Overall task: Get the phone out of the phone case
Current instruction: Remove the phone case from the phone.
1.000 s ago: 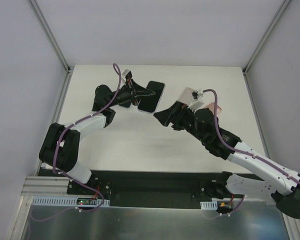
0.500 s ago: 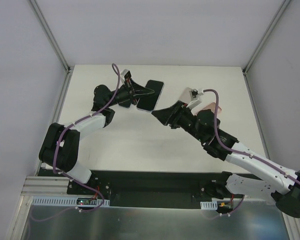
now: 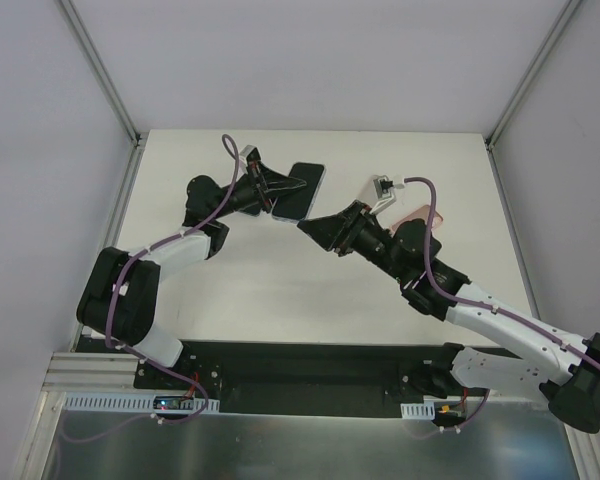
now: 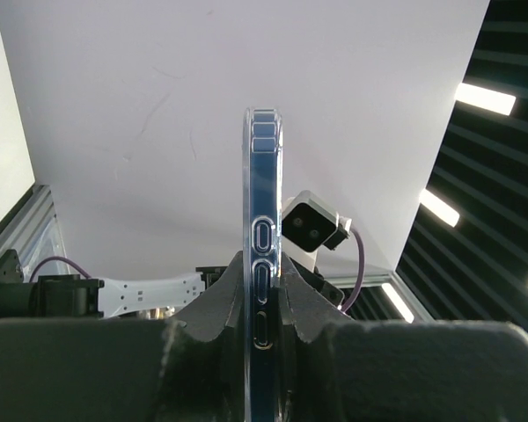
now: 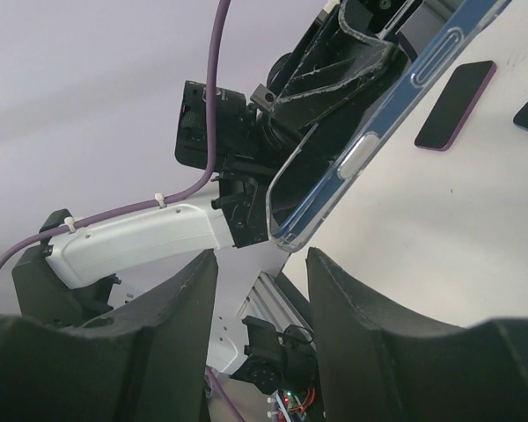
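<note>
And there we had it: the left tool (image 4: 262,262) was clamped on the clear plastic phone case (image 4: 261,132), one finger pressed to each flat face. The case stood edge-on between them, held up off the white table (image 3: 280,290). The blue-sided phone (image 4: 262,189) sat inside that case, not yet out. We saw the right tool (image 5: 262,257) part open with nothing in it, its fingertips just short of the case's nearest corner, not touching. Beyond the case from the right tool, a dark flat slab with a purple rim (image 5: 455,105) lay on the table.
</note>
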